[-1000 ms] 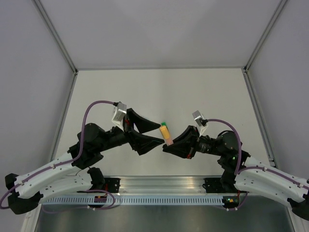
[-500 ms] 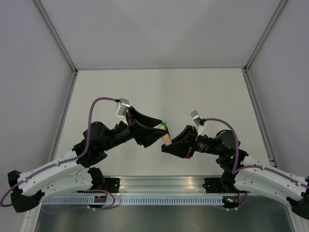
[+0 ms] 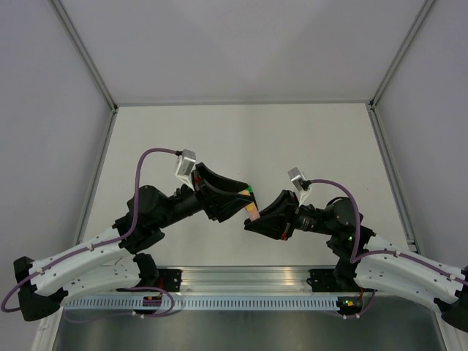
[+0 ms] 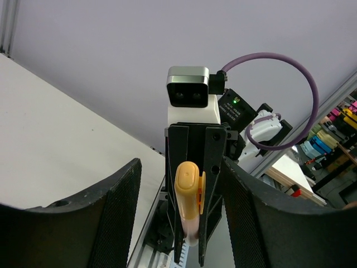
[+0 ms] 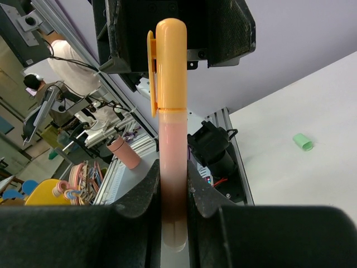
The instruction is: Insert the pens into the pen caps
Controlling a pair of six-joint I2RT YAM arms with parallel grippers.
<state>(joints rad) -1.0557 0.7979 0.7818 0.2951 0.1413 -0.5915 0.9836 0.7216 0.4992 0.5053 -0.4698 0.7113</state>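
My right gripper (image 3: 254,219) is shut on the pale orange-pink pen (image 3: 253,213) and holds it above the table; in the right wrist view the fingers (image 5: 148,192) clamp the pen's lower body (image 5: 173,151). An orange cap (image 5: 170,61) sits on the pen's far end. My left gripper (image 3: 246,200) is open, its jaws standing on either side of the capped end (image 4: 187,190) without touching it. A pale green cap (image 5: 303,141) lies on the table. A small green thing (image 3: 249,187) shows just beyond the left fingers. The other pens are hidden.
The white table (image 3: 241,139) is walled by grey panels at the left, back and right. An aluminium rail (image 3: 241,281) with the arm bases runs along the near edge. Both arms meet over the table's near middle.
My left gripper has moved right towards the right gripper, and its open jaws now stand around the pen's capped end. The right gripper has shifted slightly left with the pen.
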